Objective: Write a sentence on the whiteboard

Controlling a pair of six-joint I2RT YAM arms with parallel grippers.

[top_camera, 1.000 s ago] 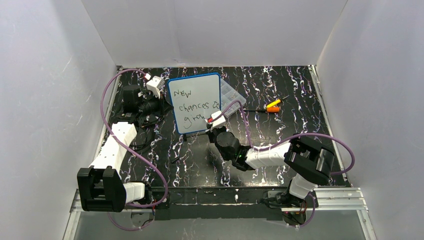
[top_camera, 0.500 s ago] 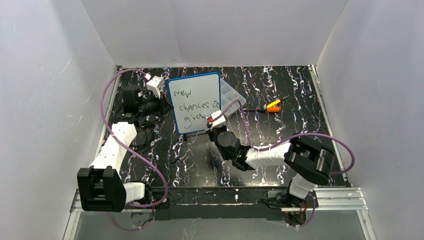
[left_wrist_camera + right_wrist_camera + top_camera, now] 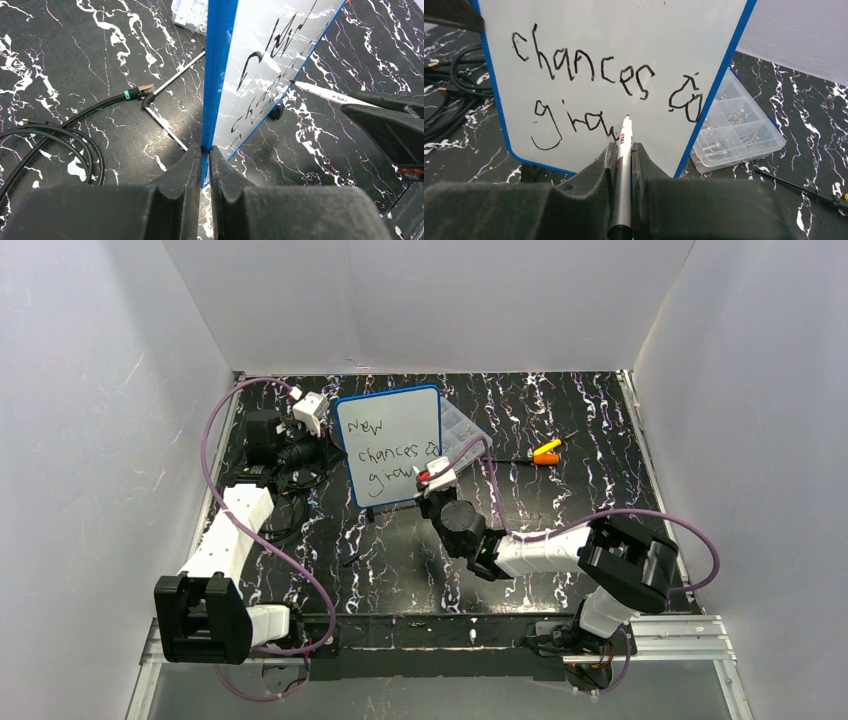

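The blue-framed whiteboard (image 3: 390, 445) stands tilted at the back left of the table. My left gripper (image 3: 205, 152) is shut on its blue edge (image 3: 216, 75) and holds it up. The black handwriting (image 3: 584, 70) reads "New", "chances" with a small scribble after it, and a part-written "grow" (image 3: 574, 125). My right gripper (image 3: 624, 147) is shut on a silver marker (image 3: 623, 170). The marker's tip is just off the board near the end of the lowest line. In the top view the right gripper (image 3: 432, 480) is at the board's lower right corner.
A clear plastic compartment box (image 3: 462, 435) of small parts lies behind the board's right edge. An orange and yellow handled tool (image 3: 545, 452) lies to its right. Black cables (image 3: 55, 130) and a thin metal rod (image 3: 172, 82) lie on the table left of the board.
My right gripper has moved slightly up and right along the lowest line with the marker. The board and left arm have not moved.
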